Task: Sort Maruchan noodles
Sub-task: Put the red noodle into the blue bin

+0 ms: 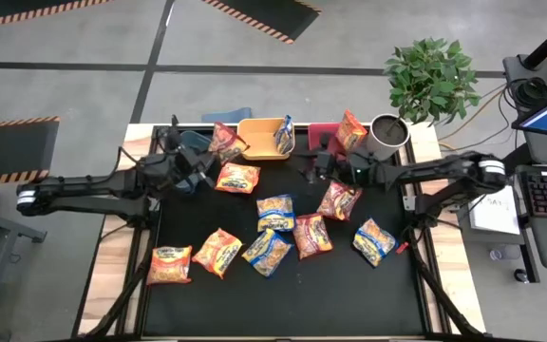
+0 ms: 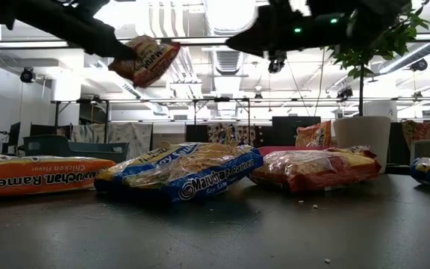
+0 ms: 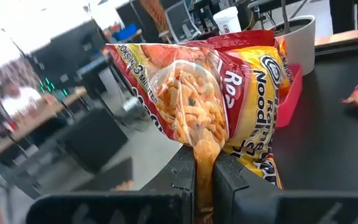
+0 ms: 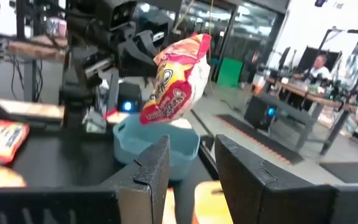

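Note:
My left gripper [image 1: 209,152] is shut on a red-trimmed Maruchan packet [image 1: 226,142], held in the air between the blue bin [image 1: 190,141] and the yellow bin [image 1: 259,142]. The low view shows the packet [image 2: 146,60] high above the table. My right gripper [image 1: 310,163] hovers open near the red bin [image 1: 325,133], touching nothing. A blue-trimmed packet [image 1: 285,134] stands on edge in the yellow bin, and an orange one [image 1: 350,129] leans in the red bin. Several more packets [image 1: 275,212] lie flat on the black mat. My left gripper pinches the red-trimmed packet between its two fingers [image 3: 182,171] by a crimped edge [image 3: 205,152]. The fingers reach in from the table's left side, roughly level. The packet is lifted clear of table and bins and stands out tilted beyond the fingertips.
Three bins stand in a row at the mat's far edge, with a white plant pot [image 1: 387,135] to the right of the red bin. Loose packets fill the mat's middle and near part [image 1: 218,252]. Wooden table strips [image 1: 112,266] flank the mat on both sides.

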Controlling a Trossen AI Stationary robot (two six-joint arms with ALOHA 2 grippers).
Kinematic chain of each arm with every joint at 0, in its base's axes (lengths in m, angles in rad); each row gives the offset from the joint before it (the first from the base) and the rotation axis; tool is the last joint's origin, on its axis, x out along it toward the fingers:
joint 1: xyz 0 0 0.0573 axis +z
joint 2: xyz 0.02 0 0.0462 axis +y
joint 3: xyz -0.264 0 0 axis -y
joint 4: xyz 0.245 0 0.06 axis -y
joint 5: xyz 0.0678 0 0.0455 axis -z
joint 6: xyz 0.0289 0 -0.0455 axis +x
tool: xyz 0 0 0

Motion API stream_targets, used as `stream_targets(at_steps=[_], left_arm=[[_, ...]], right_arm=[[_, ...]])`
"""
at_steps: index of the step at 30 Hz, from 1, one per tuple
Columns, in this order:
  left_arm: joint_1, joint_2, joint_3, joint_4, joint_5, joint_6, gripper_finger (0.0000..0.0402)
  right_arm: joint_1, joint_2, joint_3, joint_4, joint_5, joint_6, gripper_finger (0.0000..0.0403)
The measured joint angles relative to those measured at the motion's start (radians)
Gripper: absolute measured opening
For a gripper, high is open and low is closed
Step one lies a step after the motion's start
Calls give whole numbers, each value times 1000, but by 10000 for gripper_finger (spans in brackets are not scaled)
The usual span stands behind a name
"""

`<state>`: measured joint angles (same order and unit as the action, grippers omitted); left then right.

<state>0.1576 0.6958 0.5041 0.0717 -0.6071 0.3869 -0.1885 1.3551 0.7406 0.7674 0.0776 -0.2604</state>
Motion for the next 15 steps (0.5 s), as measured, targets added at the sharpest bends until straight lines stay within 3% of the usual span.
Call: stream_targets(at_steps=[6, 15], left_arm=[[17, -138, -45, 6, 100, 57, 2], [31, -304, -151, 47, 85, 136, 2]], right_arm=[[0, 166, 163, 20, 0, 0, 116], [0, 359, 469, -121, -1, 52, 116]])
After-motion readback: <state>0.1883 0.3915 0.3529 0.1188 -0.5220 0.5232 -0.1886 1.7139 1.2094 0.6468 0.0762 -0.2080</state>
